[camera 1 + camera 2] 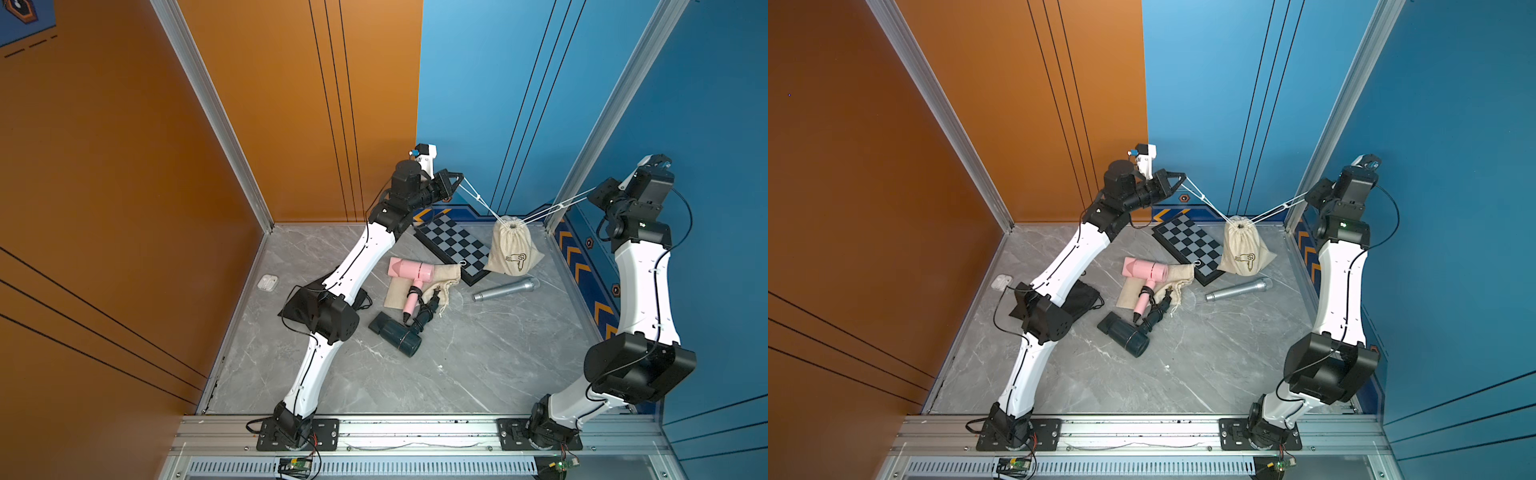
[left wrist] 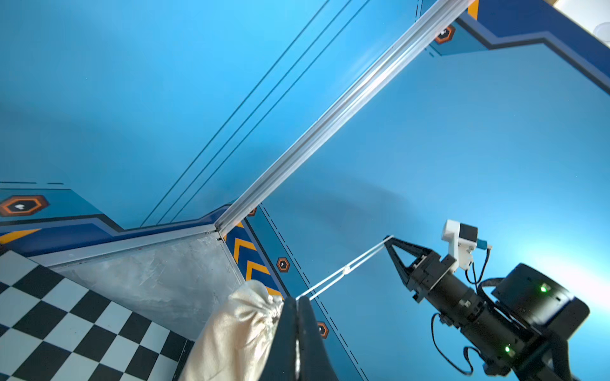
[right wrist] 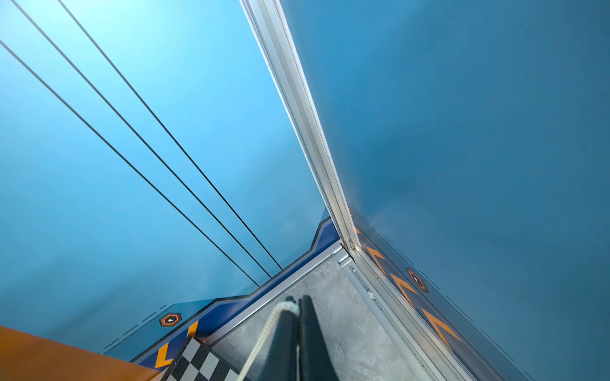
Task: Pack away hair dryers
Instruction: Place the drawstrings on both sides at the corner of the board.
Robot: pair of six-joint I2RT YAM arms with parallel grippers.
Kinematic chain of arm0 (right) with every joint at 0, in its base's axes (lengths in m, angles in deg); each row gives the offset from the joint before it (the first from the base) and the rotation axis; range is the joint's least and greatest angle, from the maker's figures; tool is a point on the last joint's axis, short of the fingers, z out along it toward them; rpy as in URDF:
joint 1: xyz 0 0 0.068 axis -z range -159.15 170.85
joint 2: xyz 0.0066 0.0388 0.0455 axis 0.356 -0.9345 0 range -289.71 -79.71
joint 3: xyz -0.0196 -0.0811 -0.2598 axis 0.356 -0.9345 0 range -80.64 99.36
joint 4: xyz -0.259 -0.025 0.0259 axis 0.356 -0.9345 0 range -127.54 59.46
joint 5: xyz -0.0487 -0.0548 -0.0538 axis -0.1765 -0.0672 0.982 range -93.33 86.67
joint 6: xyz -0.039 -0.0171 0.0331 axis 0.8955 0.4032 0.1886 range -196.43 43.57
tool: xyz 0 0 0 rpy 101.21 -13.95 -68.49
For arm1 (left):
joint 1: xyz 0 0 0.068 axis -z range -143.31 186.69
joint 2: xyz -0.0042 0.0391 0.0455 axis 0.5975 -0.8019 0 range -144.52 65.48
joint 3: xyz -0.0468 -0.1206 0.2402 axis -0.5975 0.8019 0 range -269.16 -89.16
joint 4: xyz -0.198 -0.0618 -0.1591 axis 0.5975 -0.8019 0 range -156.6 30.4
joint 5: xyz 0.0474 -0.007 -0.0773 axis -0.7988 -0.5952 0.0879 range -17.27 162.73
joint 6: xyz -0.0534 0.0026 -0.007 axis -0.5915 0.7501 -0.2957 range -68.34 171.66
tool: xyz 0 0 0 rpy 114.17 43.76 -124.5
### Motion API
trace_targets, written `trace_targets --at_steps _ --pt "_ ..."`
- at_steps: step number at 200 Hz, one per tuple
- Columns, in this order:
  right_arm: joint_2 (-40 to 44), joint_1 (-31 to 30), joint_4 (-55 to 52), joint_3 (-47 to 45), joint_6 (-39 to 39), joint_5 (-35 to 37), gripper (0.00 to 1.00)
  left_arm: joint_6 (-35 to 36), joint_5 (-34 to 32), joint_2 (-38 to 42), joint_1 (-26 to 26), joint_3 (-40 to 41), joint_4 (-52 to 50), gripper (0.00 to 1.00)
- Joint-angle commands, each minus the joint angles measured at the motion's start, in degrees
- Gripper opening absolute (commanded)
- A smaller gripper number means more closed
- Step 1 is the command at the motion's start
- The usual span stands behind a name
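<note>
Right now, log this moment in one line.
left gripper: shut on left drawstring | right gripper: shut on right drawstring | cloth bag: cinched shut | pink dryer, dark dryer: unbagged on table

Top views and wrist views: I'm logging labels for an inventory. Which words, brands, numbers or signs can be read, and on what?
No words or numbers are legible anywhere.
Cloth bag: printed outline of a hair dryer; any lettering too small to read.
Hexagon badge on the wall: white mark, too blurred to read.
Chevrons on the wall band: orange arrows, no text.
Pink dryer, dark dryer, microphone: no readable marks.
</note>
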Motion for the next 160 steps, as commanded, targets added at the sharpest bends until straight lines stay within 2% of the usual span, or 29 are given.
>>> trace_targets --at_steps 1,23,70,160 --pt "-2.01 2.13 0.08 3.71 -0.99 -3.11 0.00 0.72 0.61 -1.88 0.18 -1.58 0.81 0.00" --pt "-4.23 3.30 -0.40 6.17 -0.81 -4.89 0.00 0.31 1.03 -2.95 1.12 -0.21 3.76 0.00" --pt "-7.83 5.09 -0.55 9.67 -1.60 -8.44 0.00 2.25 -0.47 -3.94 3.53 -0.35 3.35 0.00" --pt "-10.85 9.02 -1.93 14.88 -4.15 -10.41 0.00 0.69 -0.84 -6.86 5.57 -2.37 5.89 0.00"
